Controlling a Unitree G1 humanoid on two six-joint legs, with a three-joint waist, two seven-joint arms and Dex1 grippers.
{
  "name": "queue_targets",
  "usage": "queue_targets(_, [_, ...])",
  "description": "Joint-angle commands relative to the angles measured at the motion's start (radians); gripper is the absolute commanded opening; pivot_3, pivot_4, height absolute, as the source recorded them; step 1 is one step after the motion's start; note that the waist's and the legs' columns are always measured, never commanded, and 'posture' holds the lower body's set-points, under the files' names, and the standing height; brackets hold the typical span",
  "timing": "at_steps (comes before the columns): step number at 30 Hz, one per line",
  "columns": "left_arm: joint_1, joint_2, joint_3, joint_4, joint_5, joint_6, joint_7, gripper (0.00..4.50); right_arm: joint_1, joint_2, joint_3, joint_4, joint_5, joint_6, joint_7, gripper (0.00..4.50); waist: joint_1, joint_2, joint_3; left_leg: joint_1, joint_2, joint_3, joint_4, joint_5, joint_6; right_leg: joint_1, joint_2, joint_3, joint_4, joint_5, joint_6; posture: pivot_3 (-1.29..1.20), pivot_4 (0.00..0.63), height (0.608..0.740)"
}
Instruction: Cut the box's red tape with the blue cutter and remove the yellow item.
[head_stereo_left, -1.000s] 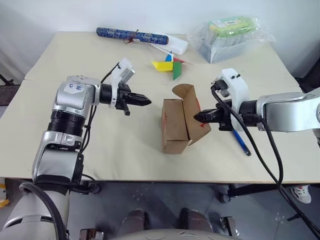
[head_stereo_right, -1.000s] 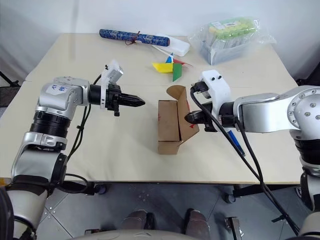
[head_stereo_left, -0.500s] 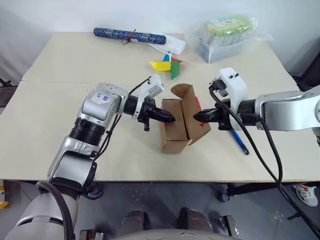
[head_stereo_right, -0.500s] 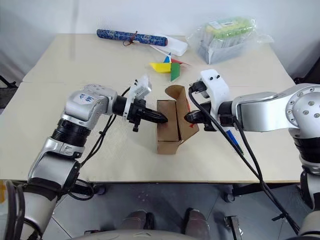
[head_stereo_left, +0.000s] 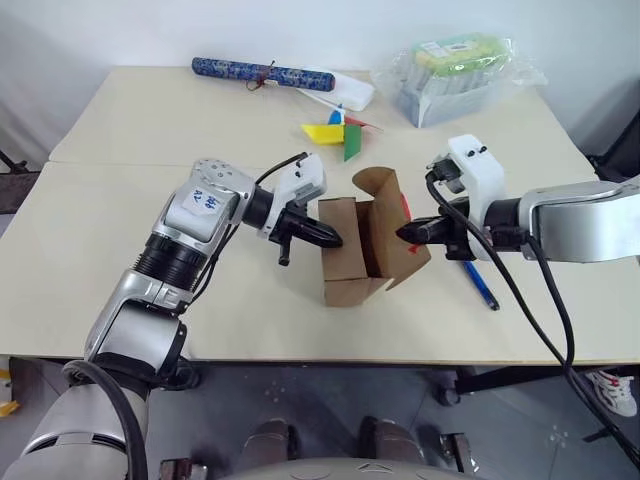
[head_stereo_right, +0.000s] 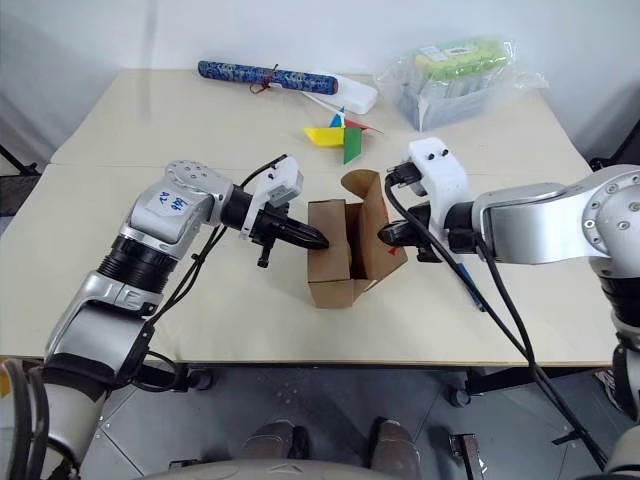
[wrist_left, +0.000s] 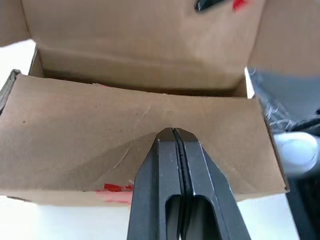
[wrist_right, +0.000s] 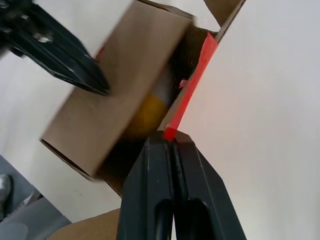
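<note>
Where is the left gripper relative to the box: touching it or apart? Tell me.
Touching. In the left wrist view the left gripper, shut, presses its tips against a flap of the box, with no gap between them.

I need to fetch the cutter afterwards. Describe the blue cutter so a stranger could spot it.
On the beige table, look beside the open brown box, under the right gripper. The blue cutter lies flat there: slim and pen-shaped, unlike the long patterned roll at the far edge.
</note>
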Motion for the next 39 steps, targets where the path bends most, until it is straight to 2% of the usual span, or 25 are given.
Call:
queue_targets(1, [0.064, 0.055, -0.06, 0.003, 0.087, 0.023, 0.013, 0.0, 0.029, -0.045, -0.006, -0.02, 0.004, 0.014, 0.011, 0.01, -0.002, 0.0, 0.0, 0.0, 0.0, 0.0, 0.0, 0.0, 0.0, 0.0, 0.0, 0.0, 0.0, 0.0, 0.0, 0.0, 0.15, 0.74])
queue_targets(15, [0.182, 0.147, -0.034, -0.169, 0.059, 0.149, 0.076, 0.0, 0.131, -0.081, 0.0, -0.011, 0.004, 0.006, 0.008, 0.01, 0.005, 0.003, -0.002, 0.002, 0.0, -0.002, -0.001, 0.0, 0.0, 0.001, 0.0, 0.001, 0.0, 0.0, 0.0, 0.0, 0.15, 0.74])
queue_targets(20, [0.194, 0.129, -0.026, -0.167, 0.073, 0.159, 0.096, 0.0, 0.166, -0.057, 0.003, 0.006, -0.016, -0.002, 0.003, 0.01, 0.01, -0.002, 0.003, -0.004, -0.002, -0.002, 0.001, 0.0, 0.001, -0.002, -0.001, 0.0, -0.001, 0.0, 0.0, 0.0, 0.15, 0.74])
queue_targets(24, [0.184, 0.097, -0.022, -0.146, 0.076, 0.156, 0.111, 0.0, 0.17, -0.032, -0.002, 0.012, -0.062, 0.009, 0.024, 0.01, 0.006, -0.002, 0.003, -0.005, -0.002, -0.001, 0.0, 0.0, 0.001, -0.002, -0.001, -0.003, -0.001, 0.001, 0.0, 0.0, 0.15, 0.74])
queue_targets(31, [0.155, 0.063, -0.02, -0.099, 0.084, 0.137, 0.116, 0.0, 0.191, 0.026, -0.037, -0.017, -0.242, 0.023, 0.112, 0.01, 0.004, -0.002, 0.003, -0.005, -0.002, 0.0, -0.001, 0.0, 0.001, -0.002, 0.0, -0.003, -0.001, 0.001, 0.001, 0.0, 0.15, 0.74])
queue_targets(35, [0.144, 0.056, -0.022, -0.076, 0.091, 0.122, 0.112, 0.0, 0.213, 0.052, -0.061, -0.037, -0.326, 0.033, 0.171, 0.9, 0.005, -0.002, 0.003, -0.005, -0.002, -0.001, -0.001, 0.0, 0.001, -0.002, -0.001, -0.003, -0.001, 0.001, 0.001, 0.0, 0.15, 0.74])
queue_targets(39, [0.138, 0.054, -0.023, -0.056, 0.097, 0.107, 0.108, 0.0, 0.227, 0.072, -0.092, -0.041, -0.387, 0.049, 0.201, 2.33, 0.004, -0.002, 0.003, -0.005, -0.002, 0.0, -0.001, 0.0, 0.001, -0.003, 0.0, -0.003, -0.001, 0.001, 0.001, 0.0, 0.15, 0.74])
